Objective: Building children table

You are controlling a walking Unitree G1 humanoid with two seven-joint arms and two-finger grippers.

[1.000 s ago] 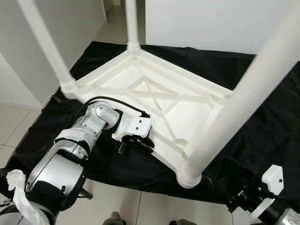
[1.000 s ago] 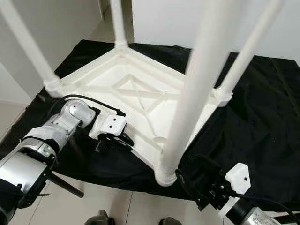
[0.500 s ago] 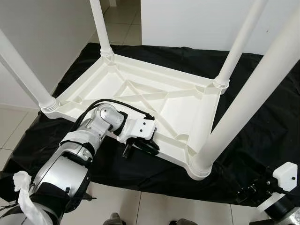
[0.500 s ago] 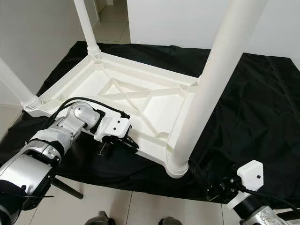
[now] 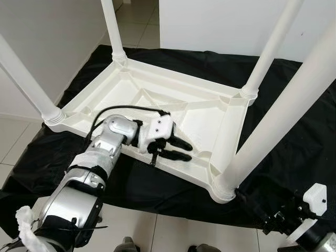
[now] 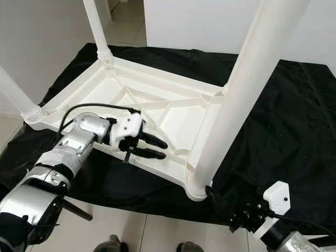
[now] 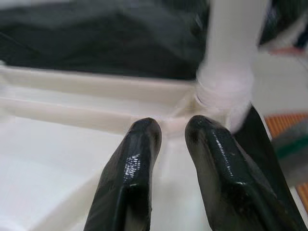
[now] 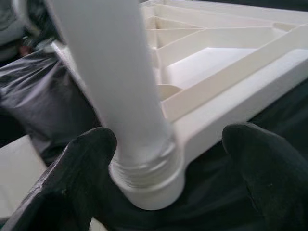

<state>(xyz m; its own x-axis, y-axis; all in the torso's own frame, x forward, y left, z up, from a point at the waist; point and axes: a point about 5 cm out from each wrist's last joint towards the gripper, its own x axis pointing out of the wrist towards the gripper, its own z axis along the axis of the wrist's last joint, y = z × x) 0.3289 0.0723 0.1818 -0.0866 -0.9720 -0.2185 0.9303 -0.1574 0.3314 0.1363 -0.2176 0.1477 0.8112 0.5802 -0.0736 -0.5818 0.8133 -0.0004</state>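
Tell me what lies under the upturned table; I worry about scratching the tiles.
A black sheet is spread under the white table, reaching past it on all sides. The tiled floor shows beyond the sheet; whatever lies beneath the sheet is covered.

One table (image 5: 210, 113) (four legs (image 5: 275, 44)), two claws (image 5: 181, 148)

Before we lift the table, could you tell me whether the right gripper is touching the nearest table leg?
Apart. In the right wrist view the right gripper has its fingers spread wide on either side of the table leg, with visible gaps.
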